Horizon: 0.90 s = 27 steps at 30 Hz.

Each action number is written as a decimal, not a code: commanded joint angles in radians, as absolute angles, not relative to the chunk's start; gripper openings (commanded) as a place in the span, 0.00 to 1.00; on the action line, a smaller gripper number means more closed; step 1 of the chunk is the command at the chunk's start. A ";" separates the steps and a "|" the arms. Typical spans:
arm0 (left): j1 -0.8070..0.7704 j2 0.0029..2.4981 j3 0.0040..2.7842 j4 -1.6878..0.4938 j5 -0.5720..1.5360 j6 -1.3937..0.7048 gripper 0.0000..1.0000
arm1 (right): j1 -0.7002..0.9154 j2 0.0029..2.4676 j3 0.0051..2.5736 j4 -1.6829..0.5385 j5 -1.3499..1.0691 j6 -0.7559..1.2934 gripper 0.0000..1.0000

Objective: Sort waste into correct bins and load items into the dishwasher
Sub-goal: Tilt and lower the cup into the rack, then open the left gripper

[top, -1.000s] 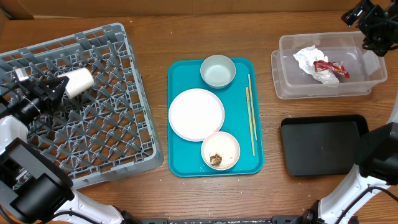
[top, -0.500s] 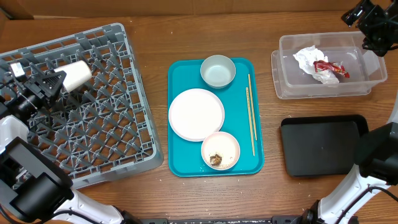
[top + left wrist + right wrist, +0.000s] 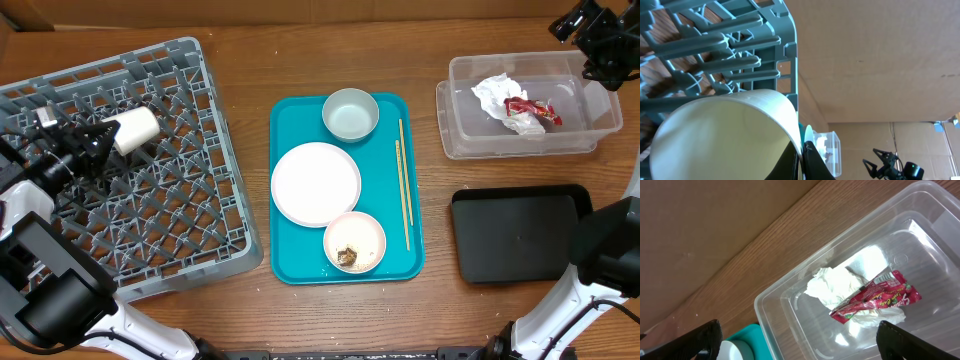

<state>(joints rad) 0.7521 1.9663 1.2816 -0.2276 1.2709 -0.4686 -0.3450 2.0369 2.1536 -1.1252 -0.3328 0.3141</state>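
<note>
White and thin-walled, the cup (image 3: pixel 725 135) fills the lower left of our left wrist view. It's lying on its side with the left gripper (image 3: pixel 802 161) clamped shut on its rim, one finger inside the mouth and one outside. We'd guess it's light and a bit slick, maybe brittle if it's ceramic. So the rim pinch is fine for a short carry, but it'll want to swing, and easing it down between the pegs beats dropping it. Looks-wise it's plain, creamy in the close shot, no handle we can see. It sits over the far part of the grey rack (image 3: pixel 180 200); whether it touches the pegs we can't tell. Further out, the teal tray (image 3: pixel 300 265) carries the plate (image 3: pixel 315 183), a bowl with brown scraps (image 3: pixel 354 241), an empty bowl (image 3: pixel 350 114) and the chopsticks (image 3: pixel 402 185). Past that, the clear tub (image 3: pixel 460 140) holds the napkin (image 3: pixel 492 92) and the red wrapper (image 3: pixel 530 110), with the black tray (image 3: pixel 520 235) beside it. Our right gripper (image 3: pixel 600 45) hangs over the tub's far corner, jaws wide apart, holding nothing
</note>
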 commanded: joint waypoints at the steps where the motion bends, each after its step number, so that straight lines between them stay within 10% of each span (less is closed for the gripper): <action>1: 0.740 1.990 1.272 -0.231 1.246 -0.449 0.04 | -0.342 1.989 2.160 -1.120 -0.330 0.319 1.00; 27: 0.823 1.990 1.272 -0.553 0.863 -0.296 0.08 | -0.342 1.989 2.160 -1.120 -0.330 0.318 1.00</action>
